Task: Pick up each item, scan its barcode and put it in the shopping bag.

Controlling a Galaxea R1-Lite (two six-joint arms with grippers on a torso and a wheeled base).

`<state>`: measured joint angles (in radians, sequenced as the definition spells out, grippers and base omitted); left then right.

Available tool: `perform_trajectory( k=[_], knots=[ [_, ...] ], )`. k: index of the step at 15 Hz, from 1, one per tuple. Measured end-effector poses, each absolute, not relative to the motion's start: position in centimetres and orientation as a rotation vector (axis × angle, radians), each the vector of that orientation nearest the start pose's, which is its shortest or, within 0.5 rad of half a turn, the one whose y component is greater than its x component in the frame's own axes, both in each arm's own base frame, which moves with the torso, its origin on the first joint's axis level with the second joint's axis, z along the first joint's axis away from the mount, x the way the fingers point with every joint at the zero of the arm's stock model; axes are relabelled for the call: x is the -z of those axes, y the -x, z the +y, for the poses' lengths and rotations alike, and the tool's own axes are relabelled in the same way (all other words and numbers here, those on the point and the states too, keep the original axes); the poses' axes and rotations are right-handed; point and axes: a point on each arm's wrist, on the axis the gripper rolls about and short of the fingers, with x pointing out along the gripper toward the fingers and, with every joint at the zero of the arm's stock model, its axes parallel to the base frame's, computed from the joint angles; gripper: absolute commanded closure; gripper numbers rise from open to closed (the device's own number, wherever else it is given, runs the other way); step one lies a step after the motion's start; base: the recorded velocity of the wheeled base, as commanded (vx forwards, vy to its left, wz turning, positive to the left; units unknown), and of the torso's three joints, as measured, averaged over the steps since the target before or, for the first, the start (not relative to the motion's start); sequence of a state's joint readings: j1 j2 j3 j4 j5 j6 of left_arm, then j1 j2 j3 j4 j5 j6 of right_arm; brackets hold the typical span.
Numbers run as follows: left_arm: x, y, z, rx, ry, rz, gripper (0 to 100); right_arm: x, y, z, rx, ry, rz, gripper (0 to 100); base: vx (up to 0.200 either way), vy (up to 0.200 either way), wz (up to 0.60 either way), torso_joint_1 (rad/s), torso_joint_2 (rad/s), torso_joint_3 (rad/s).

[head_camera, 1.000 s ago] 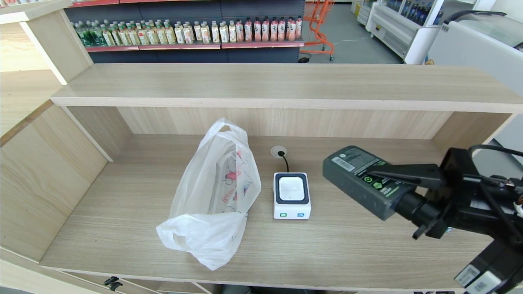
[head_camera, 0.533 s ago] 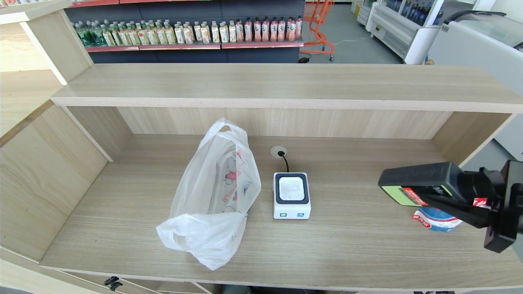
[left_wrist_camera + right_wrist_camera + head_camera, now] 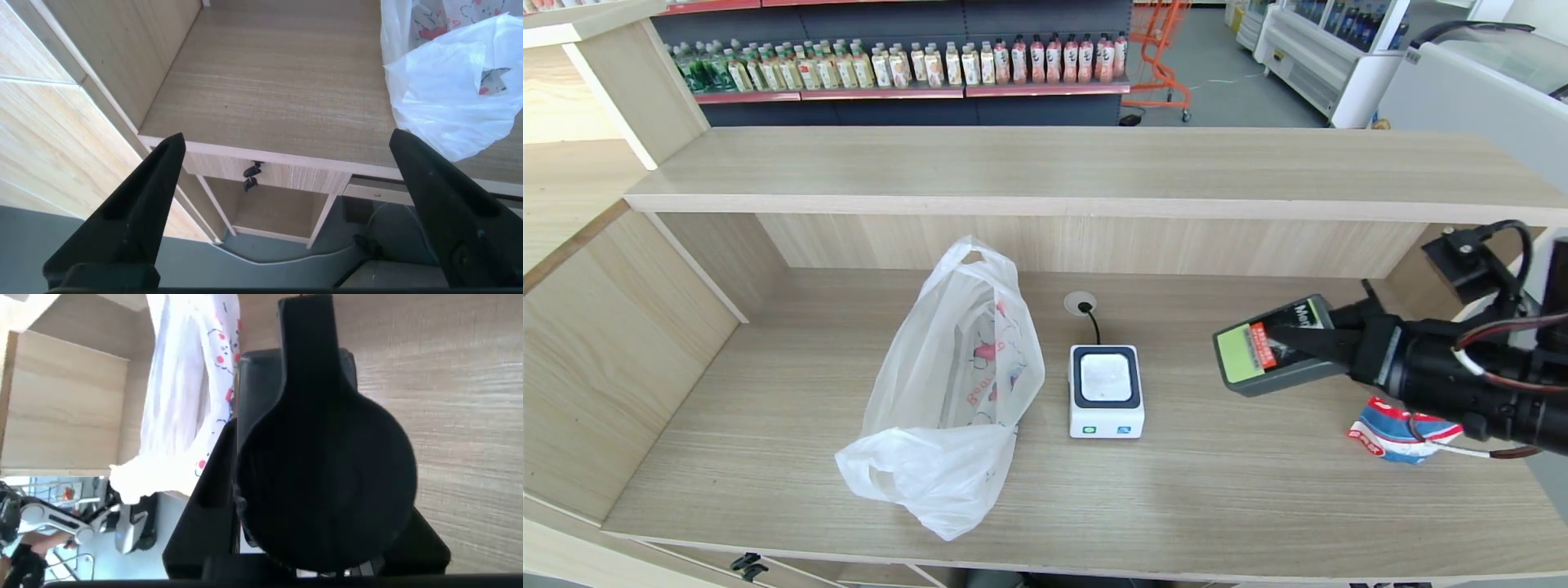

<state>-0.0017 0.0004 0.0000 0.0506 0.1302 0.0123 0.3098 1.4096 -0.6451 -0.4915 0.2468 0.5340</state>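
Wooden checkout counter (image 3: 1176, 490), bottle shelves (image 3: 907, 65) behind: right arm holding item aloft.

Right gripper (image 3: 1294, 347) is clamped on a dark grey box (image 3: 1241, 359), held above the counter to the right of the scanner (image 3: 1105, 390), green-labelled end toward it. Shopping bag (image 3: 947, 392) stands just left of the scanner, with print on the bag itself. A blue, red and white packet (image 3: 1396, 429) lies below the right arm. Left gripper (image 3: 288, 139) has its jaws spread wide and empty, by the counter's near edge.

Black tool (image 3: 306, 351) close up against a dark box (image 3: 249, 384), white red-printed shopping bag (image 3: 184, 392) beyond, wood-grain desk (image 3: 458, 416)
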Motion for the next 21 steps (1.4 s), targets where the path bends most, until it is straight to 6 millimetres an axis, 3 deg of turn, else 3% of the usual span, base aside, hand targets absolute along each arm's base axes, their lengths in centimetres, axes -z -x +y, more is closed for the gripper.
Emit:
perform_trajectory(
  k=[4, 8, 15, 21],
  knots=[
    [-7.0, 2.3, 0.3, -0.128, -0.016, 0.052, 0, -17.8, -24.9, 10.7, -0.443, -0.531, 0.539, 100, 0.0, 0.0, 0.0, 0.0, 0.0, 0.0],
    [-7.0, 2.3, 0.3, -0.128, -0.015, 0.052, 0, -16.2, -26.4, 13.2, -0.479, -0.512, 0.604, 100, 0.0, 0.0, 0.0, 0.0, 0.0, 0.0],
    [-7.0, 2.3, 0.3, -0.128, -0.015, 0.052, 0, -14.7, -29.3, 16.6, -0.484, -0.478, 0.62, 100, 0.0, 0.0, 0.0, 0.0, 0.0, 0.0],
    [-7.0, 2.3, 0.3, -0.128, -0.016, 0.052, 0, -14.0, -31.6, 18.3, -0.498, -0.46, 0.612, 100, 0.0, 0.0, 0.0, 0.0, 0.0, 0.0]
  ],
)
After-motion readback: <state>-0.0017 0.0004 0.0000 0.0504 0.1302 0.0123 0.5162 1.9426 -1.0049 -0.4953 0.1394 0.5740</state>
